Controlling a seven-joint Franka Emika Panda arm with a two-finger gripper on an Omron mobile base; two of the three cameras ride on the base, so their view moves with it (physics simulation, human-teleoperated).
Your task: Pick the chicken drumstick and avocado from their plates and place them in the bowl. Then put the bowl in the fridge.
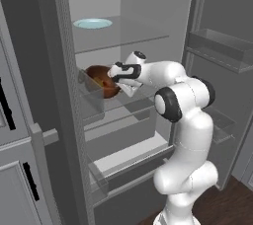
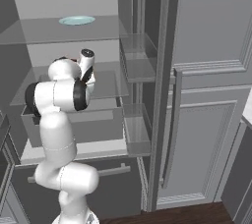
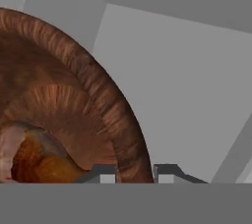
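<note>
The dark reddish-brown wooden bowl [image 1: 100, 77] is inside the open fridge [image 1: 58, 46], at the level of its middle glass shelf. My gripper [image 1: 115, 81] is shut on the bowl's near rim. In the hand view the rim [image 3: 129, 134] runs down between the two finger tips of the gripper [image 3: 136, 174]. The golden-brown chicken drumstick [image 3: 37, 161] lies inside the bowl. The avocado is hidden. A pale blue-green plate [image 1: 92, 22] sits on the fridge's upper glass shelf and shows from the other side too, as the same plate [image 2: 77, 20].
The fridge door [image 1: 220, 46] stands open to the right with clear bins on it. Clear drawers [image 1: 126, 135] lie below the bowl's shelf. Grey cabinets [image 2: 206, 134] flank the fridge. My arm's elbow [image 1: 178, 100] hangs in front of the shelves.
</note>
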